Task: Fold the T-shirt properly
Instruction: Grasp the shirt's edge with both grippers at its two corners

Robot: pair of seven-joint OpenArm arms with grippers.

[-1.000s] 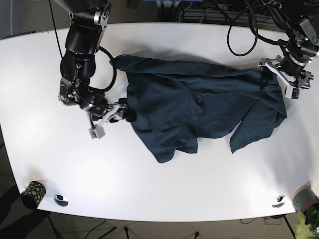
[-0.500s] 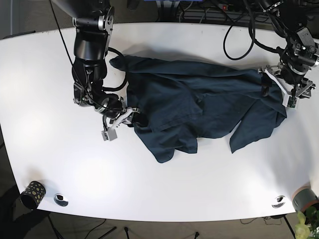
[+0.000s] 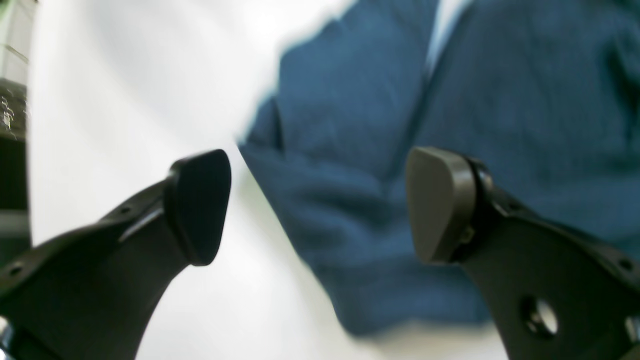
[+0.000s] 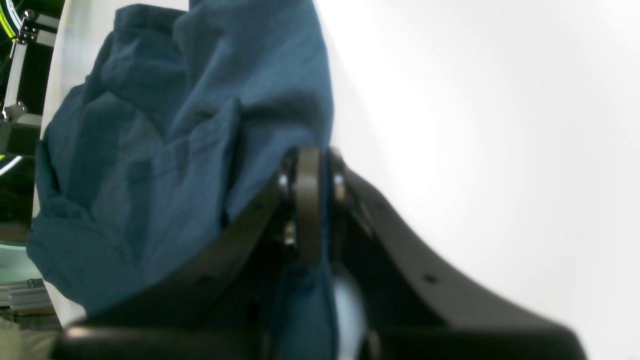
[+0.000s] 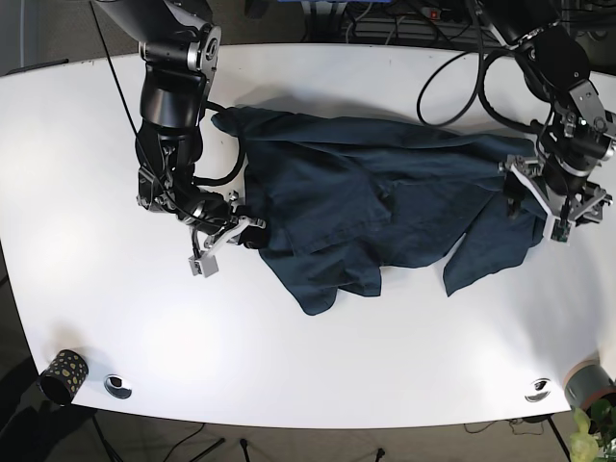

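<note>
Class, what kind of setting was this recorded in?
Probably a robotics lab: two robot arms work a dark blue T-shirt on a bare white table, with cables trailing behind.

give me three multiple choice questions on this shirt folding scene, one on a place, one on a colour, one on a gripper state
1. Where on the table is the small patterned cup in the base view?
A. near the bottom left corner
B. at the top edge
C. on top of the shirt

2. What colour is the T-shirt?
A. red
B. dark blue
C. yellow

3. How is the left gripper set?
A. shut on the cup
B. shut on a cable
C. open, with nothing between its fingers

Answers:
1. A, the cup stands by the table's lower left corner in the base view.
2. B, the cloth looks dark blue in all three views.
3. C, the left wrist view shows a wide gap between the fingers with the shirt's edge below.
</note>
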